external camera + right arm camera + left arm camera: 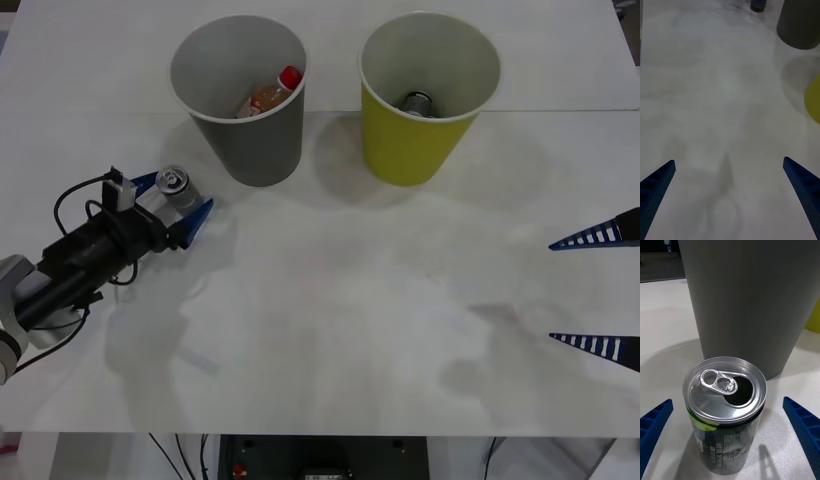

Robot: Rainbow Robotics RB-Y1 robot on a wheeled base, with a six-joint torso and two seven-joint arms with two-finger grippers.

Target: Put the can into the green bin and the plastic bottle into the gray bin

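Note:
A dark can point(172, 181) with a silver top and open pull tab stands upright on the white table, left of the gray bin point(250, 150). My left gripper point(175, 197) is open, one blue finger on each side of the can point(724, 390), apart from it. The left wrist view has the gripper point(727, 402) at the can, with the gray bin point(748, 296) close behind. The plastic bottle point(270, 95), red-capped, lies inside the gray bin. Another can point(417, 102) lies inside the green bin point(415, 150). My right gripper point(552, 291) waits open at the table's right edge.
The two bins stand side by side at the back of the white table point(330, 300). In the right wrist view, beyond the gripper point(729, 162), the gray bin point(799, 22), the green bin's edge point(814, 99) and the can point(758, 4) show far off.

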